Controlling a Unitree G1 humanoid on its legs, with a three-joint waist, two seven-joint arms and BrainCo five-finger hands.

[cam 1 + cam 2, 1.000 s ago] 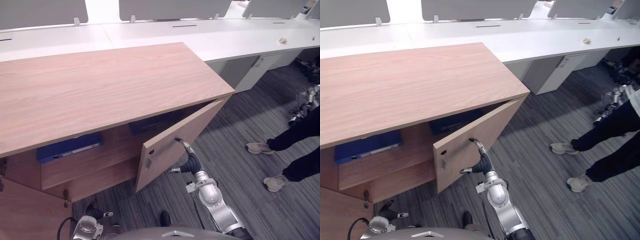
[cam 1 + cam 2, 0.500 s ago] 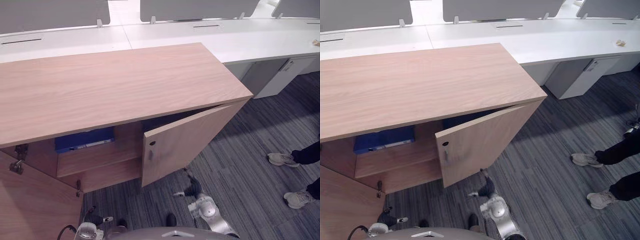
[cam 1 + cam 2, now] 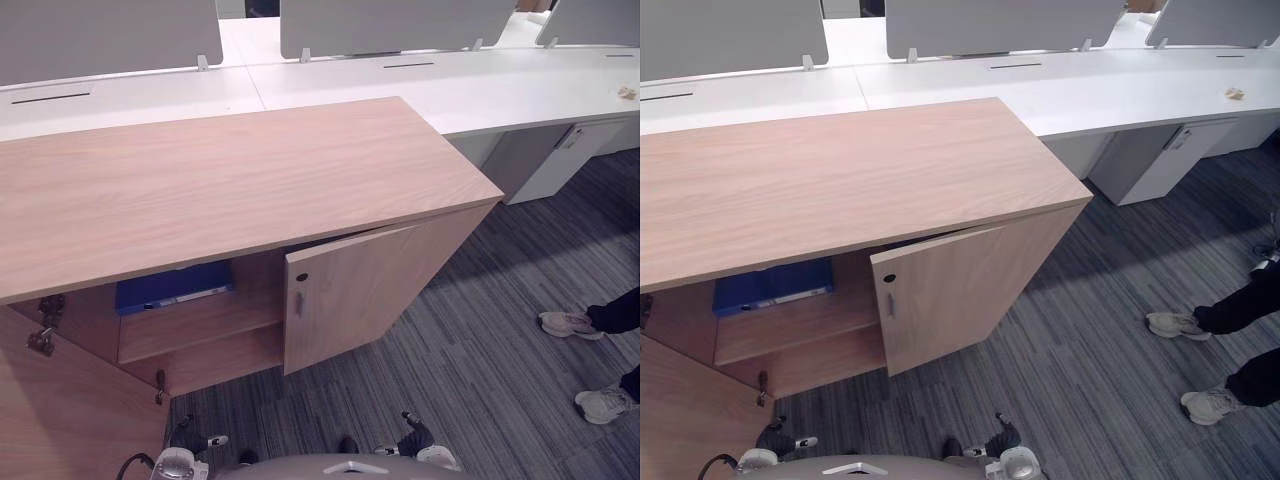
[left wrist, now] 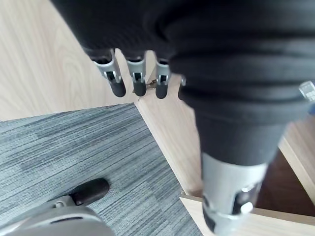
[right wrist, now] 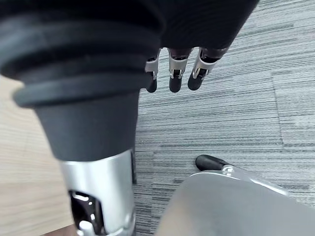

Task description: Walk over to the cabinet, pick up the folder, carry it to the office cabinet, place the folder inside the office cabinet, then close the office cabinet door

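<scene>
carpet (image 3: pixel 480 350) under slack empty left hand (image 4: pixel 139 81) and right hand (image 5: pixel 174 73); blue folder (image 3: pixel 170 288) inside cabinet (image 3: pixel 230 190)

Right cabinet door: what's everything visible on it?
The light wood-grain right cabinet door is a flat upright panel, hinged at its right edge and ajar, with its free left edge standing out a little. Near that edge sit a dark round lock and, below it, a small silver handle. Nothing touches it.

— The office cabinet (image 3: pixel 230 180)?
— Pale wood grain, matt and smooth, its door (image 3: pixel 370 290) the same.
— The floor (image 3: pixel 480 370)?
— Grey striped carpet, a rough weave. The blue folder (image 3: pixel 170 287) looks smooth, faintly glossy; the white surface (image 3: pixel 480 85) behind looks smooth.
</scene>
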